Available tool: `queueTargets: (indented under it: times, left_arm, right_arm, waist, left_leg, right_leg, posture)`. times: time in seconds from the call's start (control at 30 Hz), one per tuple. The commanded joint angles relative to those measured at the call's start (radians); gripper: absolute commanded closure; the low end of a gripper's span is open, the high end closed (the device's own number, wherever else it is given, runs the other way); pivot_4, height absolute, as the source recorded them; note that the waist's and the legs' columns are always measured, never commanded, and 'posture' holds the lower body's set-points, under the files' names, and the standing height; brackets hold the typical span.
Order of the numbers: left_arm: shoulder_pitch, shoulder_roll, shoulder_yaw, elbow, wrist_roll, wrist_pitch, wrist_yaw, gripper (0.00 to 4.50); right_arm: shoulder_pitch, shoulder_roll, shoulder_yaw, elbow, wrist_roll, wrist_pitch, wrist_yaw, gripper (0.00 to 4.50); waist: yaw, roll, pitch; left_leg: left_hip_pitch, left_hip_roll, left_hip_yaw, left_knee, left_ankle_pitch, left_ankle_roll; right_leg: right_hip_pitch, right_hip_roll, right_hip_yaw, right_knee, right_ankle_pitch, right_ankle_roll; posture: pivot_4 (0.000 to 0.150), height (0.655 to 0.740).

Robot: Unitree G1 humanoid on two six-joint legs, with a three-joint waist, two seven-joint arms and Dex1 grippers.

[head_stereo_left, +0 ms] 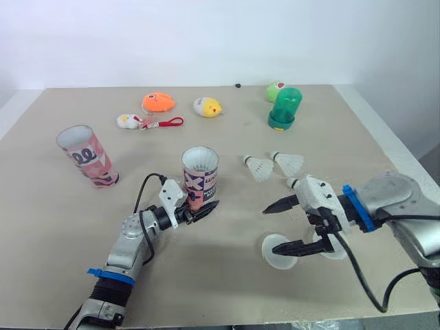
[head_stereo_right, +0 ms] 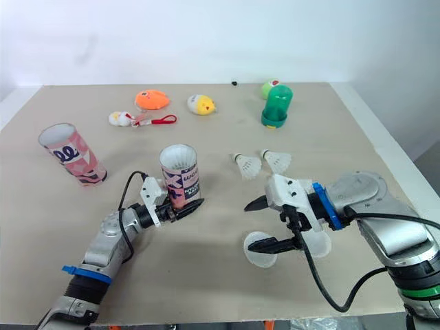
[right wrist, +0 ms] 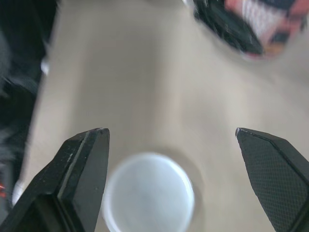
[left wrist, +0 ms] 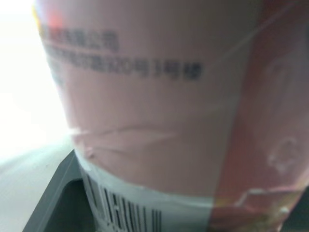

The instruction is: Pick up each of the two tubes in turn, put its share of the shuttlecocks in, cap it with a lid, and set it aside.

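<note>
The left gripper (head_stereo_left: 199, 210) has its fingers clamped low on the patterned tube (head_stereo_left: 200, 175), which stands upright near the middle of the table (head_stereo_left: 206, 282). Gripping it that low leaves the mouth free, and something white, seemingly shuttlecock feathers, already shows inside. I'd say this tube is being steadied for capping.

The right gripper (head_stereo_left: 273, 232) hangs over a white lid (head_stereo_left: 270, 242) lying flat on the table. Its fingers are spread wide, one to either side of the lid, and they have not closed on it. That looks like the line-up for a pinch across the rim. A second lid (head_stereo_right: 317, 244) lies just beside it, partly behind the gripper.

Three loose shuttlecocks (head_stereo_left: 258, 167) rest beyond the right gripper, probably the share for the second tube (head_stereo_left: 88, 157), which stands, open-mouthed, well apart on the left.
</note>
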Motion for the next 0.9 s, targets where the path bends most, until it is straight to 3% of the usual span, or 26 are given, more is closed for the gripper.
queueTargets:
  times: [0.03,0.4,0.5,0.73,0.77,0.9]
  left_arm:
    - [0.026,-0.003,-0.019,0.076,0.027,-0.031,0.000,1.43]
    - [0.064,0.017,-0.039,0.083,0.001,0.088,-0.045,1.43]
    - [0.072,0.025,-0.045,0.071,0.002,0.116,-0.051,1.43]
    - [0.077,0.041,-0.066,0.076,0.032,0.142,-0.052,1.43]
    - [0.076,0.043,-0.070,0.079,0.032,0.147,-0.054,1.43]
    - [0.073,0.046,-0.075,0.081,0.029,0.151,-0.057,1.43]
  right_arm:
    - [0.028,0.018,0.017,0.068,-0.077,-0.129,-0.022,0.04]
    - [0.050,0.068,0.077,0.206,-0.189,-0.292,-0.029,0.04]
    - [0.047,0.070,0.082,0.223,-0.200,-0.305,-0.023,0.85]
    - [0.041,0.072,0.092,0.246,-0.217,-0.324,-0.014,4.19]
    - [0.038,0.073,0.093,0.246,-0.215,-0.323,-0.012,4.44]
    - [0.012,0.088,0.082,0.231,-0.178,-0.299,-0.004,4.44]
  waist:
    - [0.000,0.001,-0.001]
    - [-0.004,0.015,-0.013]
    - [-0.004,0.015,-0.015]
    - [-0.004,0.015,-0.025]
    - [-0.004,0.014,-0.027]
    - [-0.007,0.014,-0.030]
  left_leg:
    - [0.002,0.000,0.000,0.001,0.000,0.000]
    - [0.004,0.000,0.002,-0.002,0.000,0.000]
    - [0.007,0.000,0.002,-0.006,0.000,0.000]
    - [0.010,0.000,0.002,-0.008,-0.001,-0.001]
    - [0.010,0.000,0.002,-0.008,-0.001,-0.001]
    - [0.011,0.000,0.002,-0.009,-0.002,-0.001]
  right_leg:
    - [0.002,0.000,0.000,-0.001,-0.001,-0.002]
    - [0.006,0.001,0.002,-0.009,0.002,0.000]
    - [0.007,0.001,0.003,-0.009,0.002,0.000]
    - [0.008,0.001,0.003,-0.009,0.000,0.000]
    - [0.009,0.001,0.003,-0.009,-0.001,-0.001]
    - [0.010,0.001,0.003,-0.009,-0.002,-0.003]
  posture:
    - [0.150,0.7400]
    - [0.150,0.7400]
    - [0.150,0.7400]
    - [0.150,0.7400]
    - [0.150,0.7400]
    - [0.150,0.7400]
